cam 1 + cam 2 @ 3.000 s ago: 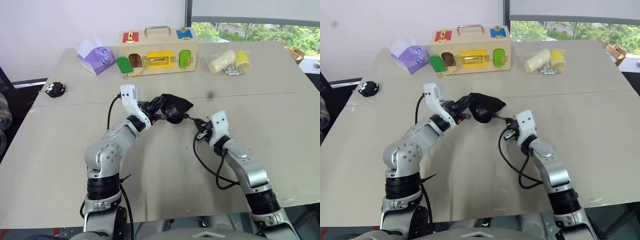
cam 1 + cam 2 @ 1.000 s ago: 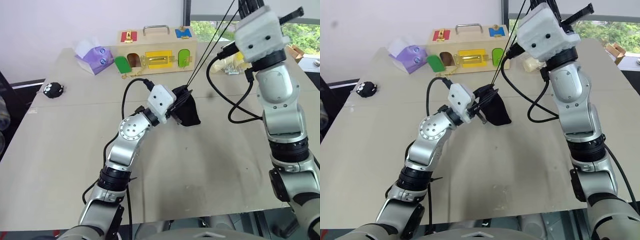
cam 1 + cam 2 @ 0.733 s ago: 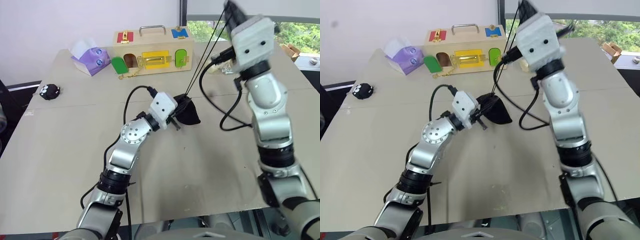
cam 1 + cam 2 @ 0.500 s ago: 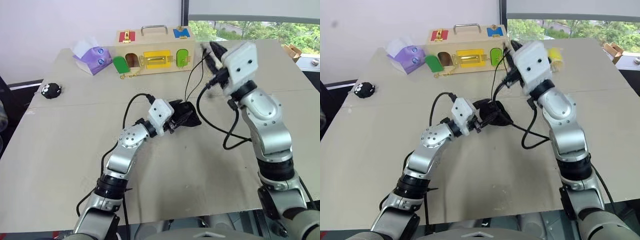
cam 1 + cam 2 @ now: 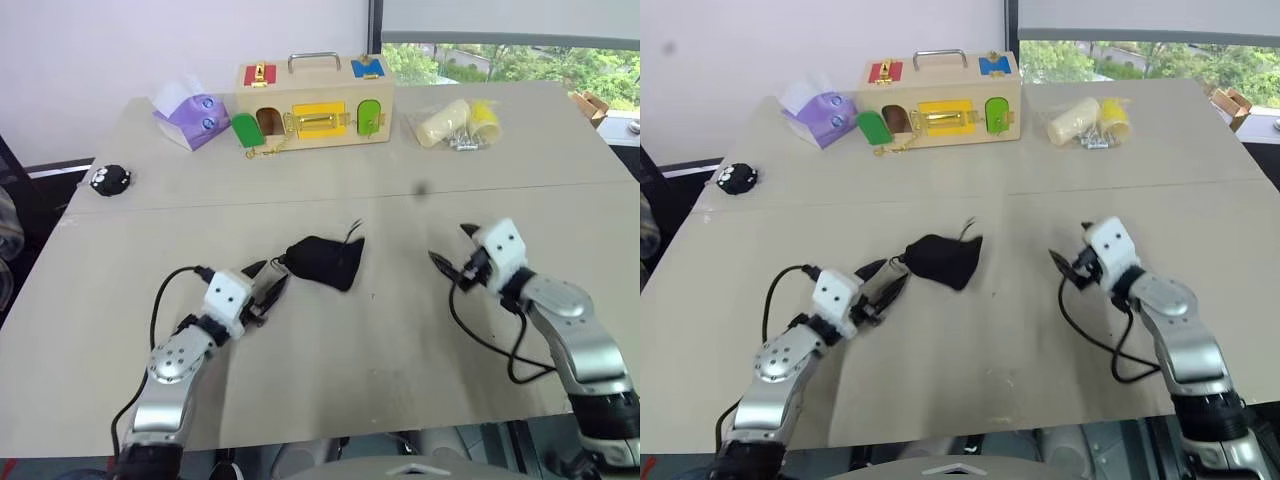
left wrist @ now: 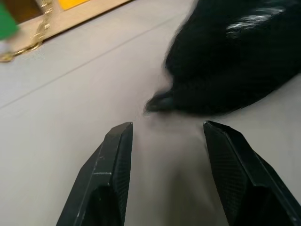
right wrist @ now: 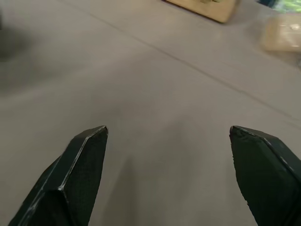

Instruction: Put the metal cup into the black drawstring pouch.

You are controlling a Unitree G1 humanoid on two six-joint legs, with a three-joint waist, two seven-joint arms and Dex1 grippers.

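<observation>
The black drawstring pouch [image 5: 322, 262] lies slumped on the table near its middle, its thin cord [image 5: 354, 232] sticking up at the far end. The metal cup is hidden. My left gripper [image 5: 268, 279] rests low just left of the pouch and points at it. In the left wrist view its fingers [image 6: 115, 160] stand open with bare table between them and the pouch [image 6: 235, 61] close ahead. Well to the right of the pouch, my right gripper [image 5: 449, 248] is wide open over bare table and holds nothing.
At the back of the table stand a wooden lock box [image 5: 315, 100], a purple tissue pack [image 5: 187, 113] and a pale yellow roll in plastic [image 5: 445, 122]. A small black-and-white toy [image 5: 109, 179] sits at the far left. A seam [image 5: 560, 184] crosses the table.
Both arms came down and moved apart. The right gripper let go of the cord and opened wide, the left opened off the pouch, and the pouch now lies loose on the table.
</observation>
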